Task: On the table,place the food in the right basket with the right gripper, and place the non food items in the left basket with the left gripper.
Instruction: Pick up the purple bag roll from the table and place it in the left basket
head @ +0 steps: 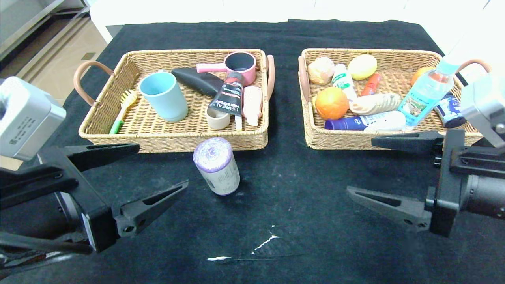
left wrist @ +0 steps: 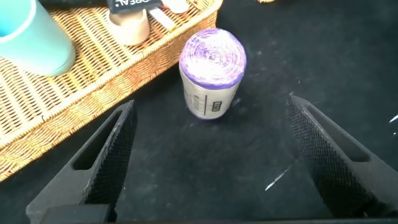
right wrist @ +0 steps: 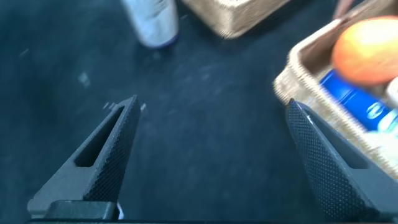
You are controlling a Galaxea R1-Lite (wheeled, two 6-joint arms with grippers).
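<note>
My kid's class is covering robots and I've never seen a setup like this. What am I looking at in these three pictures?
It is a two-armed robot sorting items. The wide picture comes from a camera on its head; the other two come from cameras on its wrists, looking out between the gripper fingers. The left gripper and right gripper are both open and hold nothing. On the black table sit a left basket of household things and a right basket of food and bottles. One purple-topped roll stands outside, in front of the left basket.

We see two tan woven wicker baskets [head: 173, 136], rough-textured; a matt black cloth table cover [head: 300, 185]; a glossy purple-topped plastic roll [head: 217, 165]; a smooth blue plastic cup [head: 163, 96].
</note>
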